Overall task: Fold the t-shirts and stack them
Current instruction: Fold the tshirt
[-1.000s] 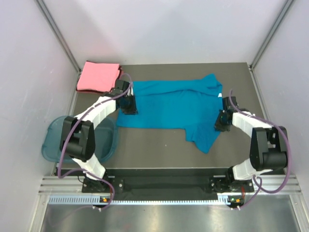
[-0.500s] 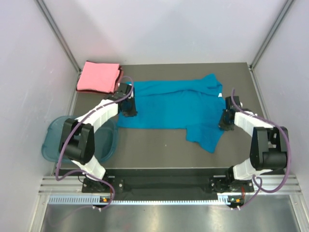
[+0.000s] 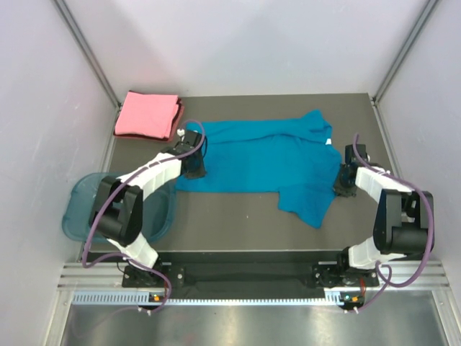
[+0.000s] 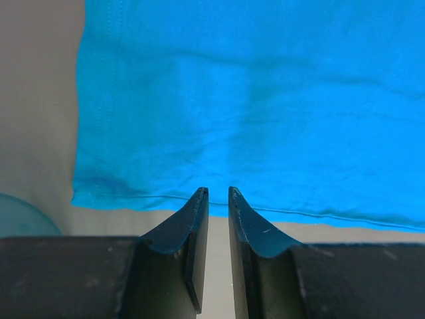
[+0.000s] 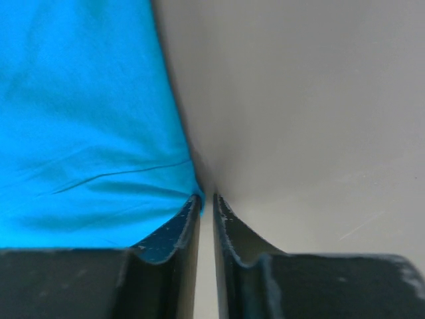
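cloth, both pieces: thin, soft, light, with no stiffness of its own. it will drape and crease wherever lifted, and a single-point pick would likely bunch it. judged best taken at hem corners or sleeve seams, two points at once.

teal-blue t-shirt (image 3: 252, 162) lies spread flat in the middle of the bench (image 3: 238, 216). long axis runs left to right: bottom hem to the left, neck with small white label (image 3: 328, 143) to the right. one sleeve (image 3: 306, 205) points toward the near edge, the other toward the far right corner. salmon-pink t-shirt (image 3: 148, 115) sits folded at the far left corner, near the teal one's hem end.

left pincer (image 4: 216, 194): low at the near-left hem corner, jaws a little apart, bare bench between them, nothing held.

right pincer (image 5: 206, 197): at the shirt's right edge, jaws almost together with a thin slit. cloth edge touches one fingertip; cannot tell whether any is nipped.
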Robot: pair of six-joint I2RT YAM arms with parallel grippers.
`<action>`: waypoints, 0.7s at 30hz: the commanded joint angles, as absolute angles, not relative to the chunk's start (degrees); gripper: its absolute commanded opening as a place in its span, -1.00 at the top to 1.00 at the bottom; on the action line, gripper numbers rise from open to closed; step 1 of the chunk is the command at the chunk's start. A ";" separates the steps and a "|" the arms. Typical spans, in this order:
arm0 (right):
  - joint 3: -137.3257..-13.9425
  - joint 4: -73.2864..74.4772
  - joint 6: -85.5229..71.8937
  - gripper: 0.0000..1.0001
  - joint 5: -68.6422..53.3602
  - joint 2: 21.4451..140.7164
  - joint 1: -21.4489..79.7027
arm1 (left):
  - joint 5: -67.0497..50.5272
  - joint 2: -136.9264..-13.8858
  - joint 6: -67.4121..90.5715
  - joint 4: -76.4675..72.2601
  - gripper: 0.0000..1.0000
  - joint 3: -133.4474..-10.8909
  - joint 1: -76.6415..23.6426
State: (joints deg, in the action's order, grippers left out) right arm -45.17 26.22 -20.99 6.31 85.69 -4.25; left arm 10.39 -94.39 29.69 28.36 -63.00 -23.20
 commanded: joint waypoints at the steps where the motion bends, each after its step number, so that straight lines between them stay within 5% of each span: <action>1: -46.05 29.27 -19.95 0.69 7.04 85.26 -5.36 | 9.76 -94.66 30.85 25.14 0.53 -63.02 -23.12; 5: -45.88 29.36 -20.92 0.45 7.20 82.71 -5.36 | 5.98 -96.24 32.95 23.21 0.53 -61.44 -23.12; 21: -45.00 23.74 -24.43 0.46 2.90 82.00 -4.92 | 8.26 -97.73 32.52 22.68 0.55 -59.50 -23.12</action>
State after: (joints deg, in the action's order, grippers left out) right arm -45.01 26.59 -22.63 4.34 84.29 -4.75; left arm 7.16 -97.19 31.90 25.19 -59.96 -23.18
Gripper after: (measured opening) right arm 0.270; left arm 0.227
